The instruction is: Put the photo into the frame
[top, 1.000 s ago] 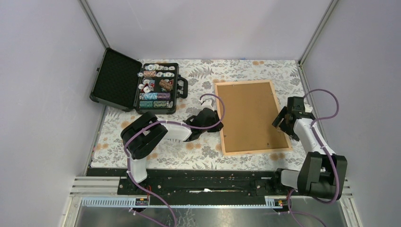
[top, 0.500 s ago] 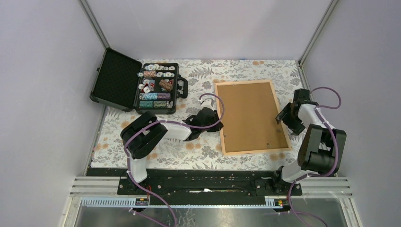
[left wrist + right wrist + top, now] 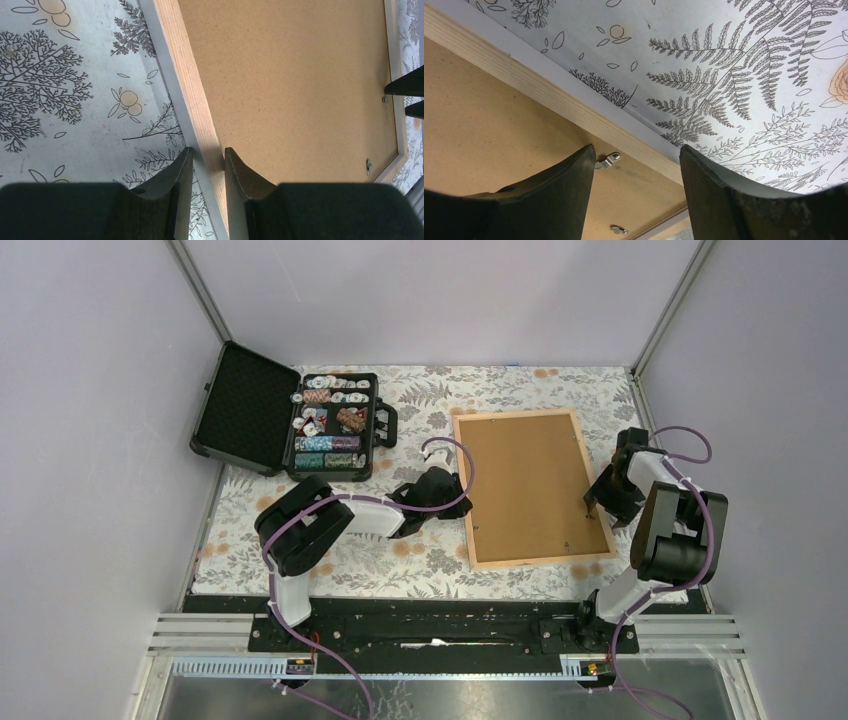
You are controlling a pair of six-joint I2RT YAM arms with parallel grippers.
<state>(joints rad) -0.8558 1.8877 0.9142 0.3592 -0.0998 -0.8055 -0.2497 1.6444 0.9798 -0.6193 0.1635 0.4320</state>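
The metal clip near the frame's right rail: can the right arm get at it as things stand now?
Probably yes. In the right wrist view the right fingers stand open astride the right rail of the frame, one tip right beside the metal clip on the backing board. Nothing lies between them.

Robot lab test cell, plainly. Plain pale-lilac wall panels (image 3: pixel 100 390) box in three sides, bare aluminium corner posts (image 3: pixel 205 295) at joins. White-and-black left robot arm (image 3: pixel 300 530), matching right robot arm (image 3: pixel 680 540), both on long black base rail (image 3: pixel 430 625). Slotted aluminium extrusions (image 3: pixel 200 635) at its ends. Floral-printed table (image 3: pixel 430 560) as work surface.
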